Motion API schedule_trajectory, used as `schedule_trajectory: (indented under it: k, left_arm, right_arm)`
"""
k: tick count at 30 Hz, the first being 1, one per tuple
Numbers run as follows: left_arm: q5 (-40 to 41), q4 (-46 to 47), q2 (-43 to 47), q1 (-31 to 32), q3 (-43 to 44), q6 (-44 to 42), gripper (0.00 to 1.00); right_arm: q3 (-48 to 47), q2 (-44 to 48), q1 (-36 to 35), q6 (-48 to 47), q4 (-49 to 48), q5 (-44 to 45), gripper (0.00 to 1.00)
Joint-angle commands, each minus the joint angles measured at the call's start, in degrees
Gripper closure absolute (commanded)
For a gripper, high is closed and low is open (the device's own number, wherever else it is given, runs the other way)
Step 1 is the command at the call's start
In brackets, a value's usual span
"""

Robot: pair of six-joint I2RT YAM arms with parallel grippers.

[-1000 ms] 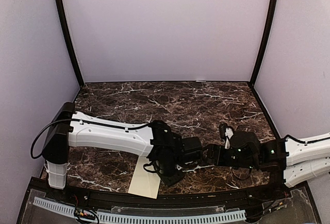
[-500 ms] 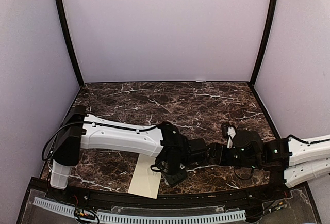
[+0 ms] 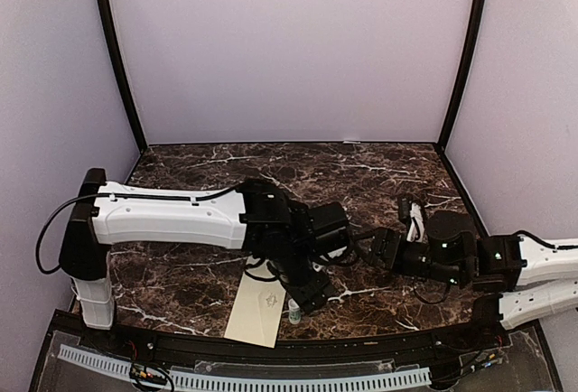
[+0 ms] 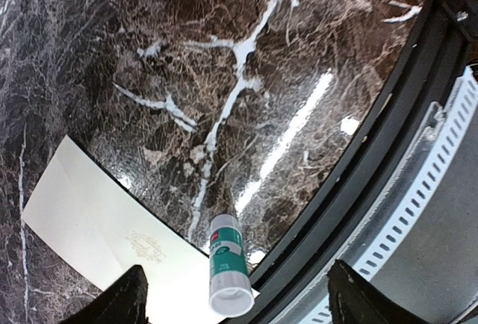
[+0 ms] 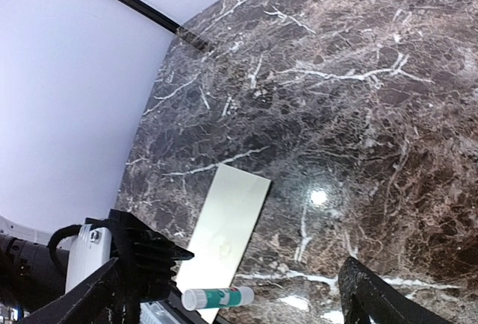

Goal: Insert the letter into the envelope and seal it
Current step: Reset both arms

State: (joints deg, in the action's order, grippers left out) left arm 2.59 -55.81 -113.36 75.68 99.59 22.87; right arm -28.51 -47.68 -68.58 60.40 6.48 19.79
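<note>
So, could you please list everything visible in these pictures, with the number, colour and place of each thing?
envelope: one, cream, flat on the table near its front edge, faint emblem facing up.
glue stick: one, white with a green label, standing at the envelope's near right corner.
table: one, dark brown marble with white veins.
walls: pale lilac, on three sides.
left arm: one, white and black, reaching in from the left.
right arm: one, white and black, from the right.
left gripper: one, black, open, pointing toward the glue stick.
right gripper: one, black, open, above the table.
</note>
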Motion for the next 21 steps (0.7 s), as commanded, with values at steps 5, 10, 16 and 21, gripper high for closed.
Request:
schedule_trajectory:
  k: [5,10,16,21]
  left_arm:
    - [-6.75,13.39,16.17,-8.15,-9.34,-0.32,0.18]
    - [-9.47,19.79,21.67,-13.69,-14.81,-0.68,0.18]
    - [-7.74,23.26,24.82,-22.29,-20.11,-1.92,0.17]
    - [-6.25,37.36,32.14,-34.84,-31.51,-0.30,0.16]
  right_arm:
    - [-4.65,-2.84,7.44,-7.86,10.06,-2.15,0.02]
    - [-7.85,-4.82,13.51,-12.62,8.82,-7.32,0.02]
    - [-13.55,-7.17,18.22,-18.05,8.85,-10.37,0.01]
    - [-13.86,-12.78,28.84,-24.05,5.97,-16.49,0.01]
